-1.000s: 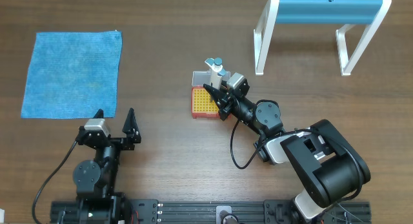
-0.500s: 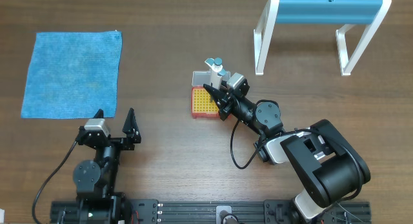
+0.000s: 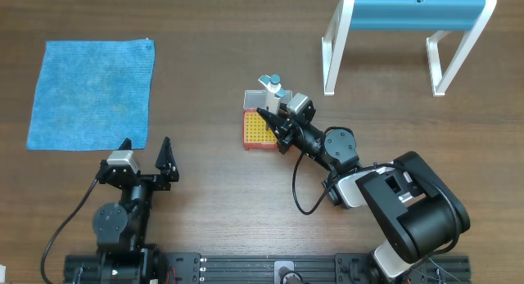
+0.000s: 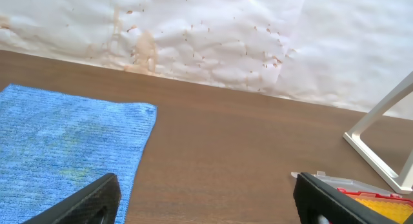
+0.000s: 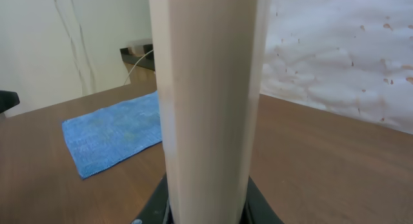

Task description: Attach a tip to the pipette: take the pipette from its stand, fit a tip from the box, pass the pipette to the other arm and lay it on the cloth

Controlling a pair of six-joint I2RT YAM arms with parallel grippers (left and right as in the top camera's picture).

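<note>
Most likely a lab bench rigged for robot trials. Shown by a pipette and tip box on a wooden table, a white-and-blue stand, a blue cloth, left arm and right arm mounted on a black rail, a loose cable, and a stained white wall behind.

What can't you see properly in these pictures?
- The pipette, bottom end: in the top view it is too small to make out, so I cannot tell whether a tip is on.
- The pipette's ends: in the right wrist view they are cut off by the top and bottom edges.
- The tip box: in the top view its contents are too small to count. In the left wrist view it is cut off by the bottom edge.
</note>
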